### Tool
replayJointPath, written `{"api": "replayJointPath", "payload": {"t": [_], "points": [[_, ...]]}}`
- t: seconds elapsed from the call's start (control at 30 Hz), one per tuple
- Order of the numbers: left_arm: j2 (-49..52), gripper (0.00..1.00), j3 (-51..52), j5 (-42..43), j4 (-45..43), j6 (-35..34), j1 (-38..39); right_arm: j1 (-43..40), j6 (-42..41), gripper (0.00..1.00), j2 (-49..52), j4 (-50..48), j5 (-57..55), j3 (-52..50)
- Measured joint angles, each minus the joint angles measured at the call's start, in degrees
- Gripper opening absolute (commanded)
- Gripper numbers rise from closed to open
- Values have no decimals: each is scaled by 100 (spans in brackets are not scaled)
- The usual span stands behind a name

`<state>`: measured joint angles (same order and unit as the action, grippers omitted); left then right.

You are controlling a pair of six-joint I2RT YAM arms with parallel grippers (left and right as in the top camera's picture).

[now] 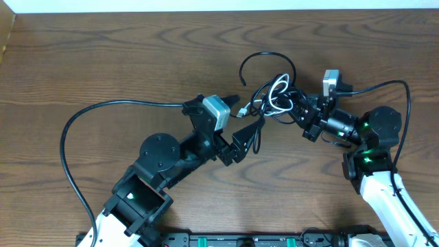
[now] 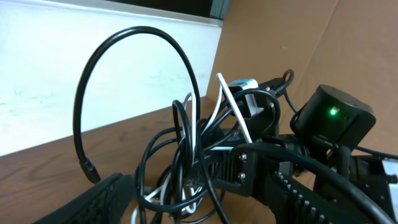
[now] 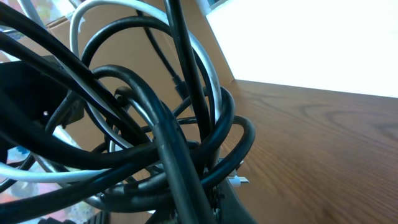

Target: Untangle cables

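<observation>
Held above the wooden worktop (image 1: 103,55) the cables (image 1: 278,96) look light, limp and snag-prone: the right pincer (image 1: 302,113) pinches the tangle, and the spread left pincer (image 1: 248,134) is best placed to grasp a free black loop.

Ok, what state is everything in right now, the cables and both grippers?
cables: tangled in one clump, not yet separated, between the two grippers.
white cable: looped in among the black ones inside the clump.
left gripper: open, fingers spread at the clump's left edge, gripping nothing.
right gripper: shut on the cables at the clump's right side.
</observation>
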<state>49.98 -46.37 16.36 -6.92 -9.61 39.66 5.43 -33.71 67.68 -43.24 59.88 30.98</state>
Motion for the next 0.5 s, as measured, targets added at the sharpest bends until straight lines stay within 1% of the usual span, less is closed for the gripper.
{"api": "replayJointPath", "payload": {"t": [0.07, 0.13, 0.17, 0.23, 0.37, 0.47, 0.5], "points": [[-4, 72, 0, -50, 131, 68, 0, -33, 0, 4, 2, -52, 68, 0], [-4, 72, 0, -181, 262, 96, 0, -63, -20, 9, 11, -249, 179, -2], [-4, 74, 0, -258, 297, 109, 0, -68, -4, 13, 15, -466, 299, -7], [-4, 78, 0, -431, 365, 116, 0, -70, -26, 15, 15, -800, 485, -9], [13, 84, 0, -645, 380, 238, 0, -72, -44, 17, 17, -1303, 920, -9], [33, 84, 0, -721, 378, 306, 0, -83, -63, 14, 17, -1316, 1027, -9], [48, 84, 0, -734, 378, 330, 0, -83, -79, 12, 17, -1320, 1045, -9]]}}
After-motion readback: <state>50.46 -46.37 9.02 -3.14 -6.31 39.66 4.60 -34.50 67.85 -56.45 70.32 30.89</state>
